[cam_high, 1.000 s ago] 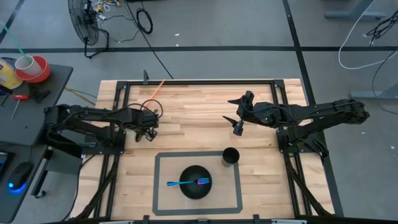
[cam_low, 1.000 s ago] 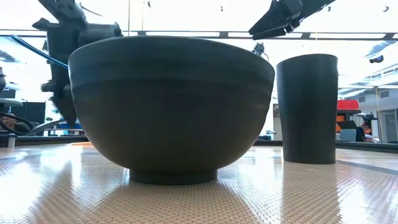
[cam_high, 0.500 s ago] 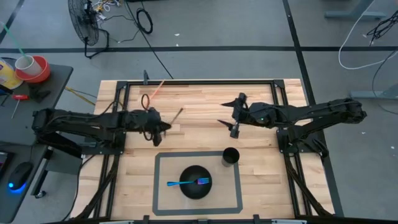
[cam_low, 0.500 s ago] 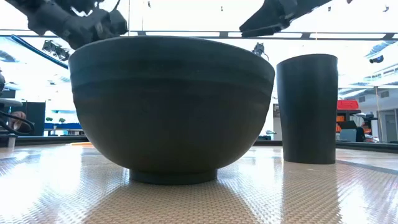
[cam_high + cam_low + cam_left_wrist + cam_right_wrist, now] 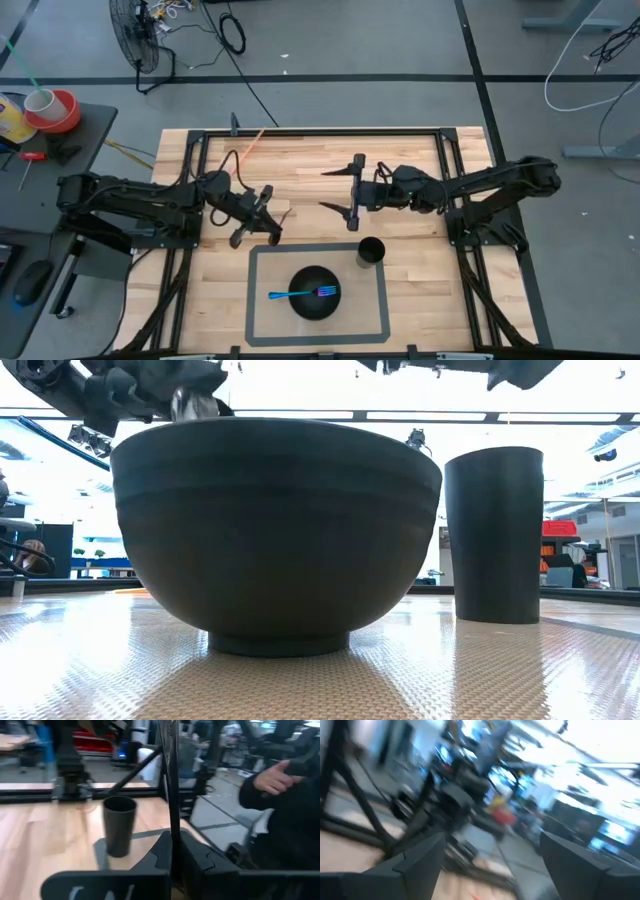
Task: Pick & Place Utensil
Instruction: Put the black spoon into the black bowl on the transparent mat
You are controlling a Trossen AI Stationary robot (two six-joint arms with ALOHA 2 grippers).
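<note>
Carry step, we judge. Left end effector clamped on a dark slender utensil, left of the surface's centre. Right end effector spread wide, moving toward the left one mid-surface. Blue fork already in bowl. Next: hand over to right end effector, it seems.

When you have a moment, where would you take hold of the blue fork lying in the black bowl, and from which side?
Probably the handle of the blue fork, where it juts past the rim of the black bowl on the left arm's side. Come from straight above: the handle lies roughly flat across the bowl, and the black cup stands beyond the far rim.
</note>
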